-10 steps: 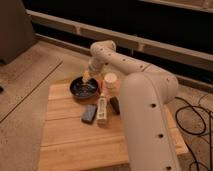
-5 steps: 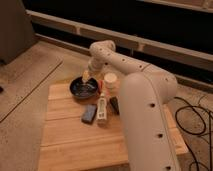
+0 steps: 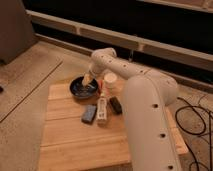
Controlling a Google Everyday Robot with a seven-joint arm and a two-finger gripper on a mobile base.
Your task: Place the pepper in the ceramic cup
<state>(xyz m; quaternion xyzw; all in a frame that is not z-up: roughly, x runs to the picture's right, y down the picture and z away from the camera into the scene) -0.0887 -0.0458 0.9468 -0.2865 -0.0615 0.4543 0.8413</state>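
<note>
Presently, gripper: the gripper [image 3: 90, 80] is found lowered over the rear right part of the bowl [image 3: 77, 91], just left of the cup.
Jaws: they are noted as part open; nothing is seen clasped between them.
Pepper: its place cannot be told; the part of the bowl under the gripper is hidden.
Cup: the cup [image 3: 110, 80] is seen upright at the back of the desk, just right of the bowl and close beside the gripper; its inside cannot be seen.
Bowl: a wide, dark, glossy bowl is set at the rear left of the desk.
Bottle: a white bottle [image 3: 102, 110] is laid in front of the bowl and cup, its length running front to back.
Block: a grey-blue block [image 3: 89, 113] is laid just left of the bottle.
Dark item: a small dark item [image 3: 116, 105] is laid just right of the bottle; its kind cannot be told.
Desk: a desk [image 3: 75, 145] of light wooden planks is seen; all the items are gathered on its rear half.
Arm: the white arm [image 3: 150, 110] is seen rising at the near right, passing over the desk's right side and bending down toward the bowl.
Floor: a speckled floor [image 3: 25, 100] is seen; black cables [image 3: 197, 120] are laid on it right of the desk.
</note>
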